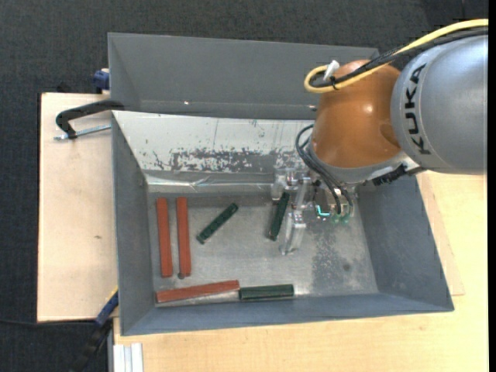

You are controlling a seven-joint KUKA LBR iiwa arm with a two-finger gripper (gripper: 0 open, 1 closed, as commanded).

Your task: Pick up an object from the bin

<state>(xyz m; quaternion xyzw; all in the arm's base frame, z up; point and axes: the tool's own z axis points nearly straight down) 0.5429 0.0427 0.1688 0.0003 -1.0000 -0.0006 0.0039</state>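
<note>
The bin floor lies bare from 3 to 5 o'clock. Two parallel red sticks block 9 o'clock. A third red stick and a dark green stick line the 6 o'clock wall. A slanted green stick lies just off centre.

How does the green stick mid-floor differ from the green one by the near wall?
The mid-floor green stick lies diagonally, alone; the near-wall green stick lies along the wall, end to end with a red stick. Both look dark green, slim, similar in length.
</note>
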